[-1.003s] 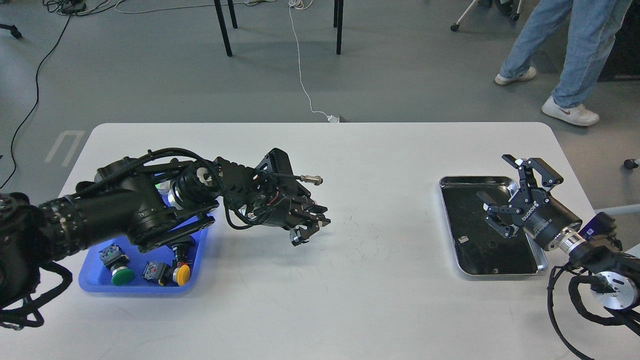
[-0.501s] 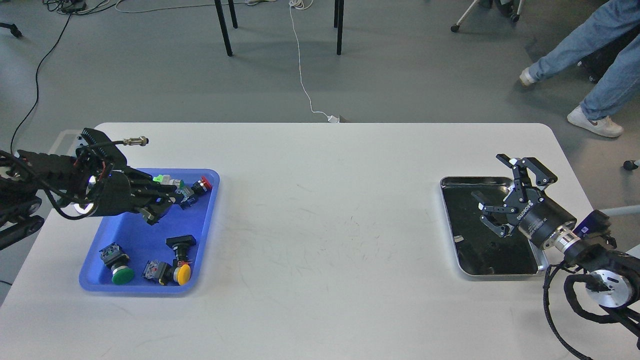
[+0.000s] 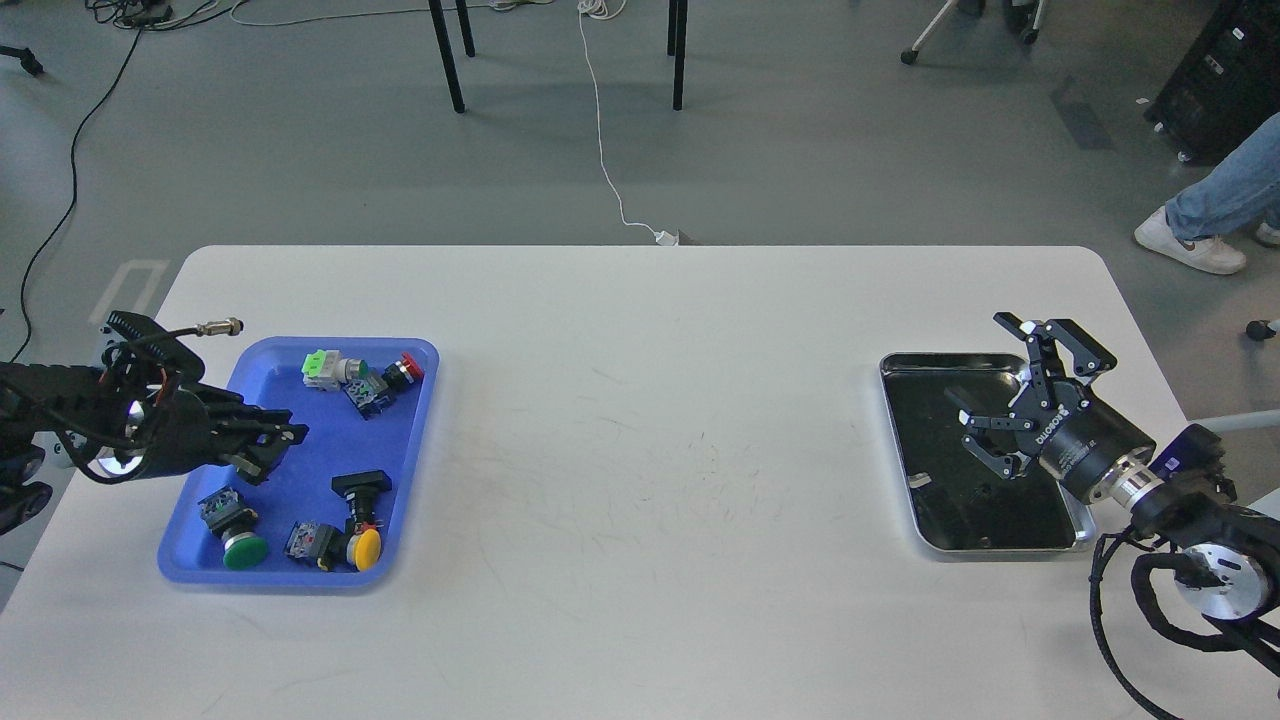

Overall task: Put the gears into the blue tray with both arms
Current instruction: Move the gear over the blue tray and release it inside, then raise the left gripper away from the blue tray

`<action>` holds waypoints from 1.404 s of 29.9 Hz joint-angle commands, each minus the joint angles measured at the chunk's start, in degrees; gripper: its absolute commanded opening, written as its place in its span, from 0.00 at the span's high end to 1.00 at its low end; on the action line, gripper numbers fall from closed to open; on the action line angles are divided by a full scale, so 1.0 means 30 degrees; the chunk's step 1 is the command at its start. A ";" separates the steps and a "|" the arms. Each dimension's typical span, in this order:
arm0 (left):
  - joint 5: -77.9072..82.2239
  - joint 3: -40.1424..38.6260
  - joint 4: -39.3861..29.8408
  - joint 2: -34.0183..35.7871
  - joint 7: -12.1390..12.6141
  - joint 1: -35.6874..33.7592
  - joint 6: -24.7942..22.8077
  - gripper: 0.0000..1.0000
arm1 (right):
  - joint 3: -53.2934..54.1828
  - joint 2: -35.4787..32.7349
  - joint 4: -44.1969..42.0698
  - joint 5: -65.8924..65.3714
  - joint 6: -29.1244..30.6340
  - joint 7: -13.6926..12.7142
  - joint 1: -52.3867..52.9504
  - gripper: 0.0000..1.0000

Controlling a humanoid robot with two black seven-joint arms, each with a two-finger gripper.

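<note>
The left gripper [image 3: 272,448] has been pulled back left over the blue tray [image 3: 300,470]; whether it is spread cannot be told. The right gripper [image 3: 1000,400] is held spread over the steel tray [image 3: 905,470], as before. No gears can be made out.

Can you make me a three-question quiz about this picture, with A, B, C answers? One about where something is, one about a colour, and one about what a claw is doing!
1. Where is the blue tray?
A. On the table's left side
B. On the table's right side
C. On the floor

2. What colour is the button cap at the tray's near right corner?
A. White
B. Purple
C. Yellow

3. How is the right claw?
A. Open over the steel tray
B. Shut on a red button
C. Resting in the blue tray

Answers:
1. A, it lies by the left arm.
2. C, a yellow cap shows beside the green one.
3. A, its fingers are spread with nothing between them.
</note>
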 commanded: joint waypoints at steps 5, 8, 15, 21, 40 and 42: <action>0.0269 0.0044 0.0346 -0.0068 0.0005 0.0248 0.0021 0.82 | 0.0008 0.0083 0.0019 -0.0001 0.0001 0.0003 0.0000 0.04; 0.0357 0.0044 0.0376 0.0049 0.0005 0.0366 0.0021 0.80 | 0.0008 0.0025 0.0019 -0.0001 0.0001 0.0003 -0.0029 0.04; 0.0329 -0.0044 0.0376 0.0050 0.0005 0.0366 0.0050 0.31 | 0.0008 -0.0005 0.0019 -0.0001 0.0001 0.0003 -0.0030 0.04; 0.0037 -0.0568 0.0201 0.0167 0.0005 0.0279 0.0603 0.15 | 0.0008 -0.0093 0.0019 -0.0001 0.0001 0.0003 -0.0030 0.04; -2.2113 -0.9673 -0.8149 -0.4513 0.0005 0.3671 0.1046 0.02 | 0.0184 -0.0122 0.0136 0.0028 0.0001 0.0003 0.0029 0.04; -2.2289 -1.1869 -0.8150 -0.6357 0.0005 0.5163 0.1017 0.02 | 0.0213 -0.0122 0.0136 0.0028 0.0001 0.0003 0.0029 0.04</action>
